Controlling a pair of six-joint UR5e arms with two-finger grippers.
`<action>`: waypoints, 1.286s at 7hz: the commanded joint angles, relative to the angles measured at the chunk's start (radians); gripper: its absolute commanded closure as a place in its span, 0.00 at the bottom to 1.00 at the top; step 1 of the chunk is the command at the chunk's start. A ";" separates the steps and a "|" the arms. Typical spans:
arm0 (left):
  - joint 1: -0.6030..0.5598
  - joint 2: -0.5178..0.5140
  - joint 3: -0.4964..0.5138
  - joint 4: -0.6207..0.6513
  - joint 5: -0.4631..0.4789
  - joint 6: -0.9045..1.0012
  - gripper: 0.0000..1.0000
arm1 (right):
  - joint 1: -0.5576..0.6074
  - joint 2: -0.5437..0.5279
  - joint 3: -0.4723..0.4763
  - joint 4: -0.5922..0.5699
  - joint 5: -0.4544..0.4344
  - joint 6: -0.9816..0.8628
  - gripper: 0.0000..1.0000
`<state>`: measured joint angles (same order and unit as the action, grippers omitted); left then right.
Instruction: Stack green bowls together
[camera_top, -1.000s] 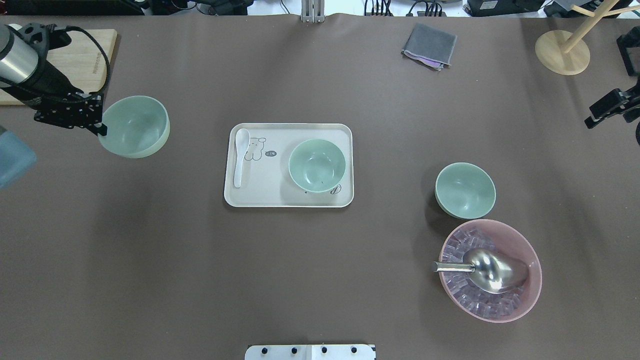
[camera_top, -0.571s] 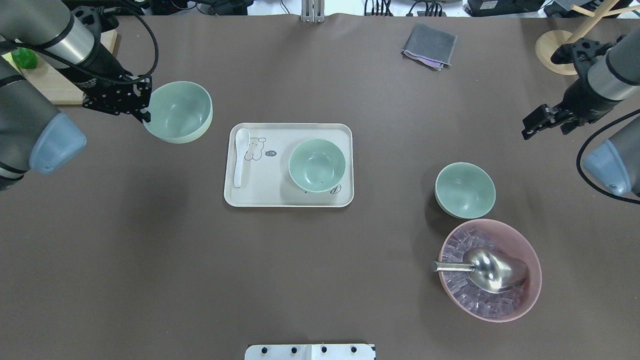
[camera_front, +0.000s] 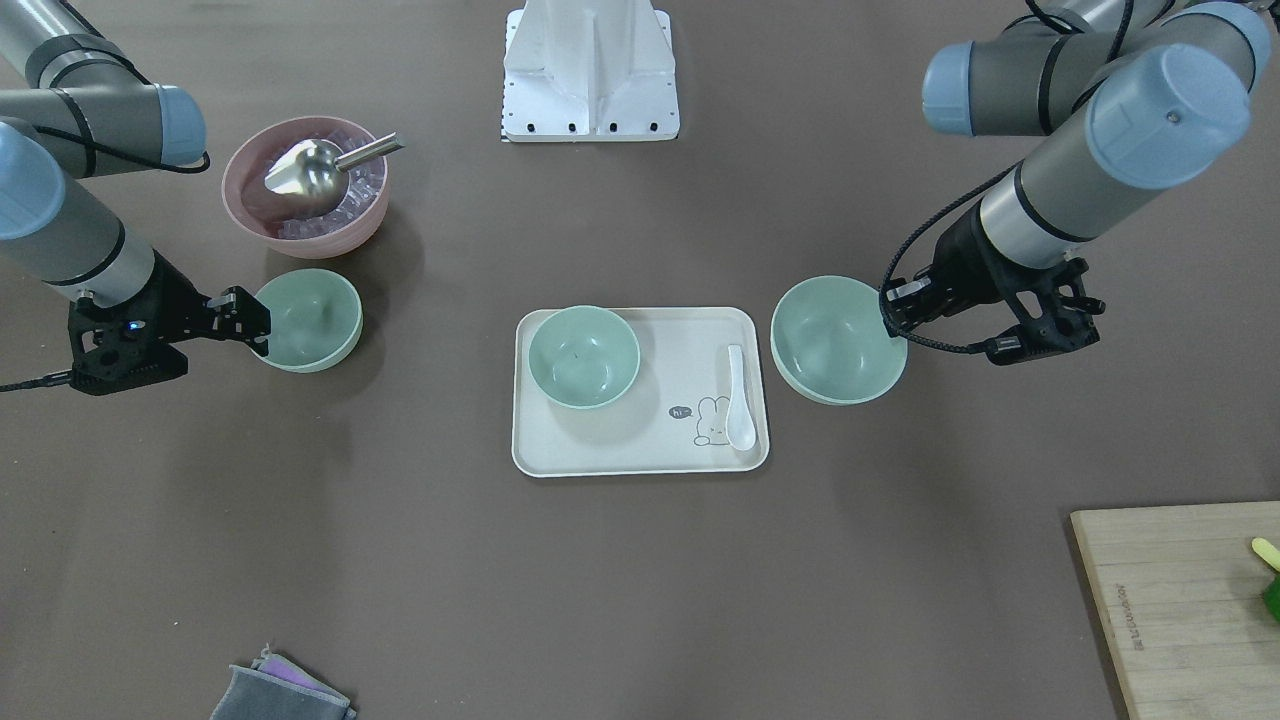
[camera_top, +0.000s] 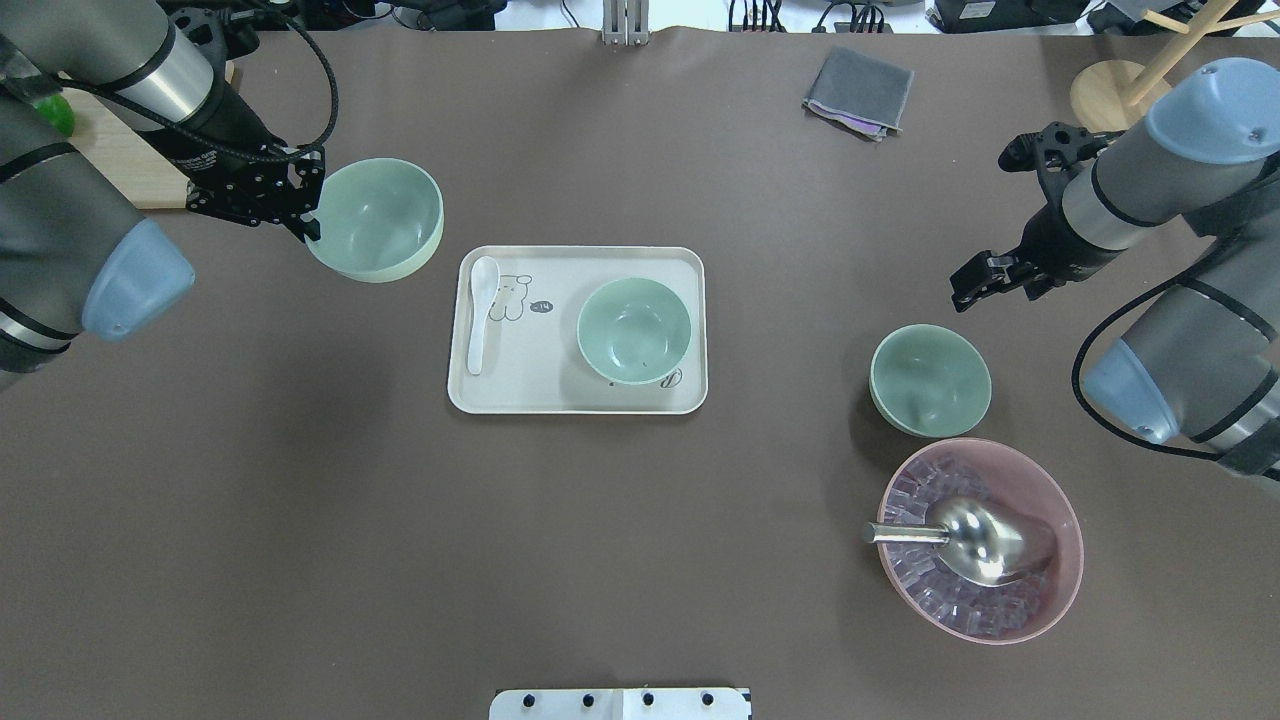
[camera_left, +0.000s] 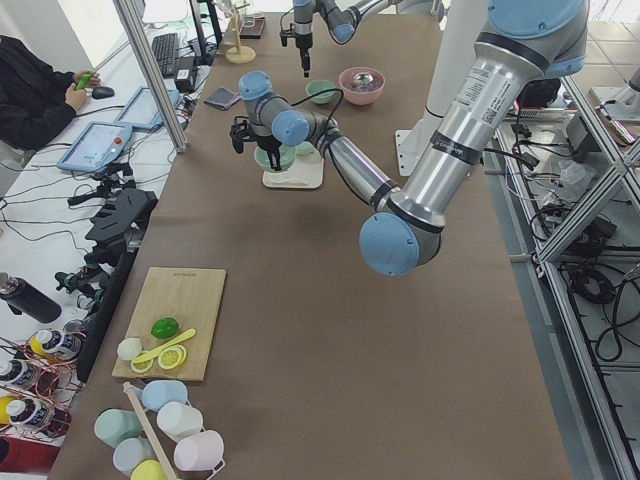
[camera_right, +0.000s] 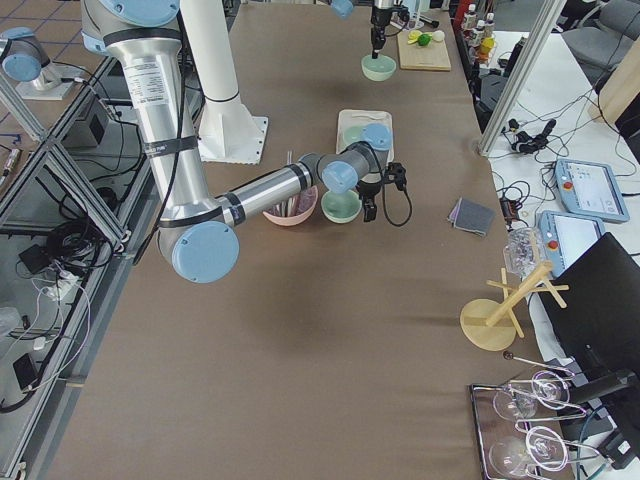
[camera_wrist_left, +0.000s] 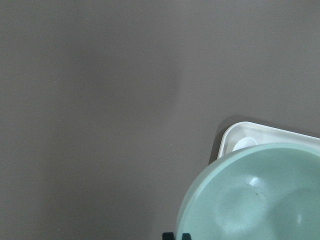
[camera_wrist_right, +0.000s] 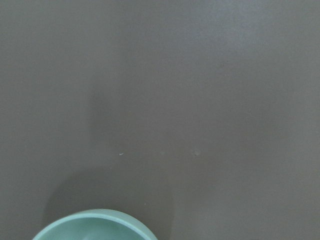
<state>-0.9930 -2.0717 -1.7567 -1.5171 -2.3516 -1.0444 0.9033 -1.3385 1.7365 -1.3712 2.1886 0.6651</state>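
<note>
Now, your left claw (camera_top: 308, 222) is clamped on the rim of the first green bowl (camera_top: 385, 215), holding it just beside the tray (camera_top: 560, 395). Your right claw (camera_top: 962, 290), fingers apart, hangs near the second green bowl (camera_top: 930, 380) on the desk (camera_top: 300, 500).

Count:
- Three green bowls: pale mint, round, plain.
- One tray, holding the third green bowl (camera_top: 634, 330) and one white spoon (camera_top: 480, 310).
- One pink bowl (camera_top: 1062, 515), with clear cubes and one metal scoop (camera_top: 985, 540) inside.

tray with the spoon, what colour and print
Cream tray with a small rabbit drawing; front-facing view shows it best.
</note>
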 joint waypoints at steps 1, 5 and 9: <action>0.001 -0.002 0.000 0.000 0.000 0.000 1.00 | -0.055 -0.005 -0.005 0.000 -0.004 0.002 0.10; 0.001 -0.001 0.000 0.002 0.000 0.000 1.00 | -0.064 -0.054 0.012 -0.006 0.013 -0.002 0.35; -0.001 0.001 -0.004 0.002 0.000 0.000 1.00 | -0.066 -0.065 0.018 -0.009 0.014 -0.001 0.76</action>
<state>-0.9938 -2.0714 -1.7604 -1.5156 -2.3516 -1.0446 0.8378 -1.4017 1.7539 -1.3791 2.2019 0.6646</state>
